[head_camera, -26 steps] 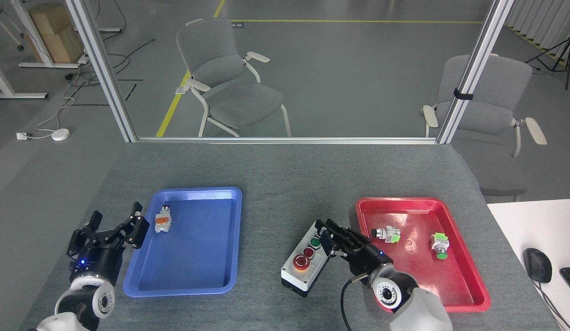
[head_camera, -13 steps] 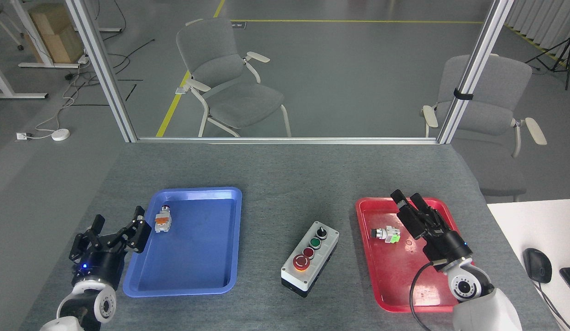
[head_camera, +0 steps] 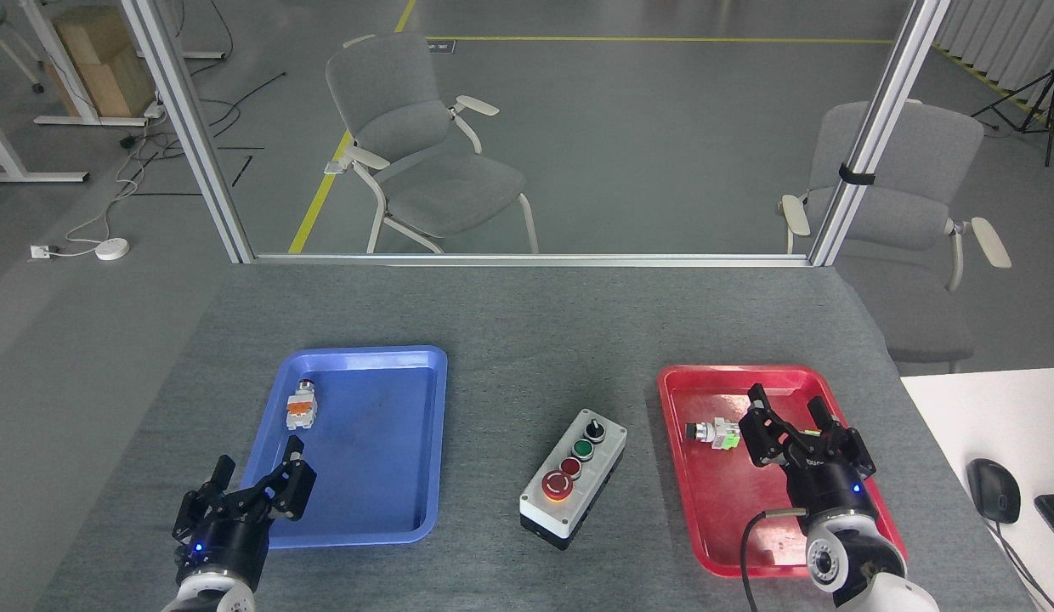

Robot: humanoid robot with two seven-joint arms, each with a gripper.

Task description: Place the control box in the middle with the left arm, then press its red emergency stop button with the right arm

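Observation:
The control box (head_camera: 574, 478) lies on the grey tabletop (head_camera: 527, 314) between the two trays, pale grey face up, with a black knob, a green button and a smaller red button in a row. Its red emergency stop button (head_camera: 558, 485) with a yellow ring sits at the near end. My left gripper (head_camera: 245, 500) hovers over the blue tray's near left corner, fingers spread open and empty. My right gripper (head_camera: 799, 433) is over the red tray, well right of the box, fingers spread open and holding nothing.
A blue tray (head_camera: 357, 442) on the left holds a small orange-bodied push-button (head_camera: 301, 406). A red tray (head_camera: 731, 476) on the right holds a green-bodied push-button (head_camera: 716, 433). A white desk with a black mouse (head_camera: 993, 489) borders the right; aluminium frame posts and chairs stand behind.
My right gripper left the control box, swung right over the red tray and drew back toward me. My left gripper moved nearer and right, over the blue tray's corner. The box stayed put.

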